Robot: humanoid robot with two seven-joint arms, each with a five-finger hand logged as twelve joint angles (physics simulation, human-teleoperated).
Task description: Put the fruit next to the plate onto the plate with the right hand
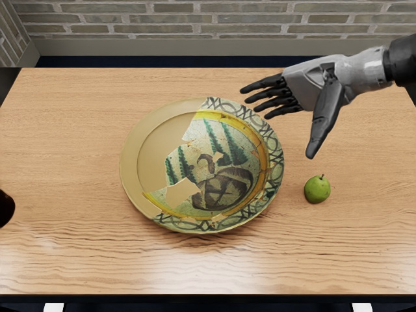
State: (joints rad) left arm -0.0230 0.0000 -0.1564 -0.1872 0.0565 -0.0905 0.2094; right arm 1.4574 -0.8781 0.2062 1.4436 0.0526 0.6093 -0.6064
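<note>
The green fruit (317, 189) is found on the table (65, 130) just beside the plate (132, 166), toward the right edge, while the right hand (304, 90) is held near the far right corner, fingers spread and nothing grasped. Being round, the fruit could be knocked and rolled toward the right edge if it is touched from one side before being enclosed. Only a dark part of the left arm (4, 207) is shown at the left edge.
</note>
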